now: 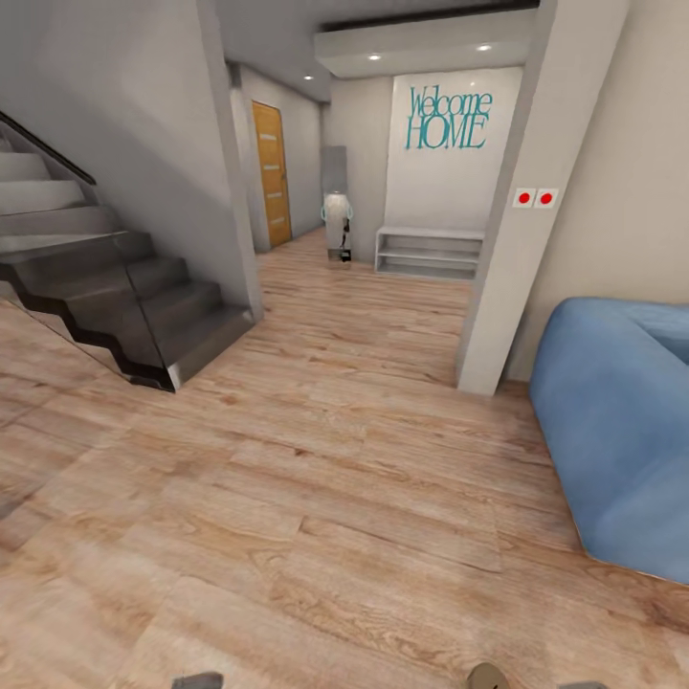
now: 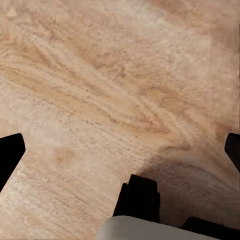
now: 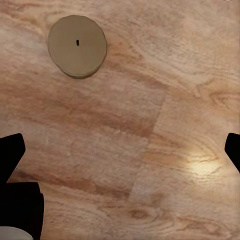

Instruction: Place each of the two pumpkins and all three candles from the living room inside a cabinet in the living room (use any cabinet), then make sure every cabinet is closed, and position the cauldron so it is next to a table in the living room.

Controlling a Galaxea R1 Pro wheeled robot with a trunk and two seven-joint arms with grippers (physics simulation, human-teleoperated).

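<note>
One candle, a short beige cylinder with a flat round top and a small dark wick mark, stands upright on the wood floor in the right wrist view. My right gripper hangs open above the floor, apart from the candle, with its dark fingertips at the picture's two edges. My left gripper is open too, over bare floorboards with nothing between its fingers. A beige round rim at the head view's lower edge looks like the same candle. The pumpkins, cabinet, cauldron and table are out of view.
Ahead runs a hallway with a grey staircase on the left. A white pillar and a blue sofa stand on the right. At the far end are a low white shelf, a wooden door and a "Welcome HOME" wall.
</note>
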